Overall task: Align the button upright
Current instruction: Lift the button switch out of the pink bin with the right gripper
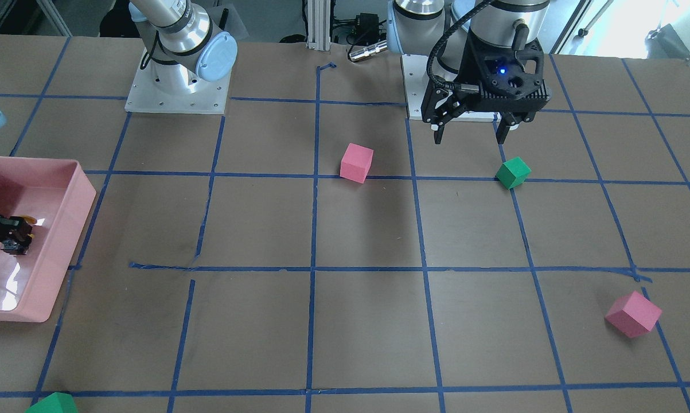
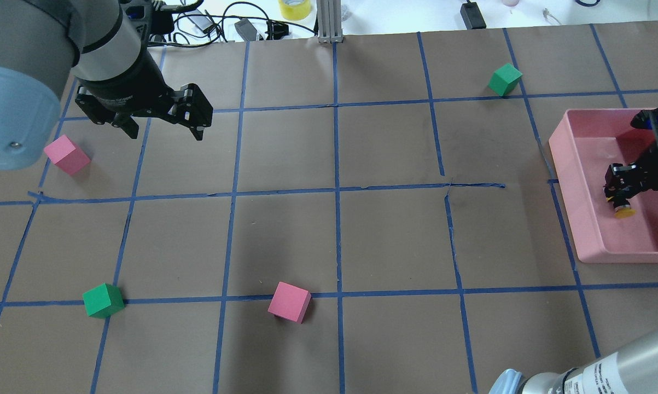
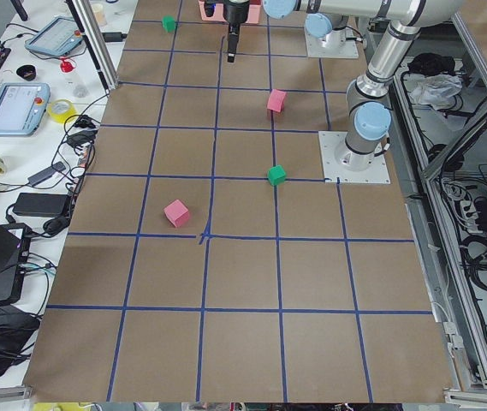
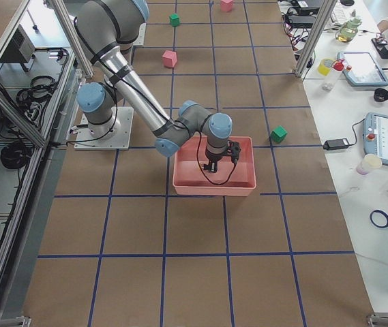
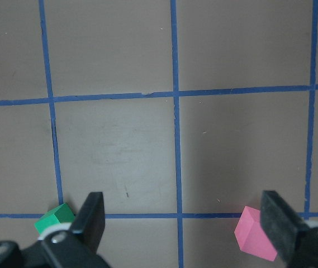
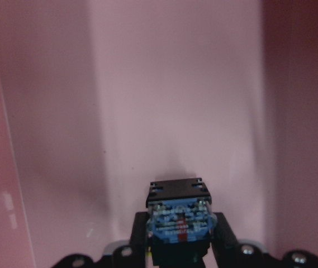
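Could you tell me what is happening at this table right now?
The right tool grips the yellow-capped button inside the pink tray, evidently to stand it upright; whether it rests on the tray floor is unclear. The left tool hangs open and empty above the table, near a green cube and a pink cube.

The button (image 2: 623, 209) was pinched between the fingers of the right gripper (image 2: 616, 198), low inside the pink tray (image 2: 563, 164); whether it touched the floor I couldn't tell. It was a small thing, a yellow cap on a black body. It lay tipped over, not upright, with the cap toward the robot and its blue-and-silvery base end facing away.
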You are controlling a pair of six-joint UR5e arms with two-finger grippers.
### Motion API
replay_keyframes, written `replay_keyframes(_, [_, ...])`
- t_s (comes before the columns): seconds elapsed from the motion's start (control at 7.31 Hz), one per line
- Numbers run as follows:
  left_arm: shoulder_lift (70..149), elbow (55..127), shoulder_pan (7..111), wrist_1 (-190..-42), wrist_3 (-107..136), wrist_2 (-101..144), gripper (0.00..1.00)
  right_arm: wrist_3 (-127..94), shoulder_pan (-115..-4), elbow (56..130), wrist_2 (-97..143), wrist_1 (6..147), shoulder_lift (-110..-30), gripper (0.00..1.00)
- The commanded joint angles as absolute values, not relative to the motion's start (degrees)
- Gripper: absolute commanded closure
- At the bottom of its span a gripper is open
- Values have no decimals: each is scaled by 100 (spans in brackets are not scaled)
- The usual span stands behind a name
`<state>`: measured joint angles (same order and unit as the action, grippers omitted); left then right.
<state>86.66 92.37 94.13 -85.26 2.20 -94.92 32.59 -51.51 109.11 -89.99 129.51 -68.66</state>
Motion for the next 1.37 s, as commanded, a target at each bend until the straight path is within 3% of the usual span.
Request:
replay_keyframes(0.0, [8666, 9237, 9413, -8525, 220, -9492, 0, 3270, -5150, 10785, -8983, 12842, -7117, 100])
replay_keyframes(0.41, [8666, 9237, 9413, -8525, 220, -9483, 0, 3287, -5308, 10076, -8974, 11702, -7567, 100])
replay_keyframes(0.82, [8675, 9237, 9413, -8525, 220, -9483, 0, 3174, -6114, 8599, -8991, 10015, -7655, 100])
replay_keyframes(1.23, [8666, 9237, 9413, -8525, 220, -9492, 0, 2001, -7562, 8534, -8991, 9984, -7673, 100])
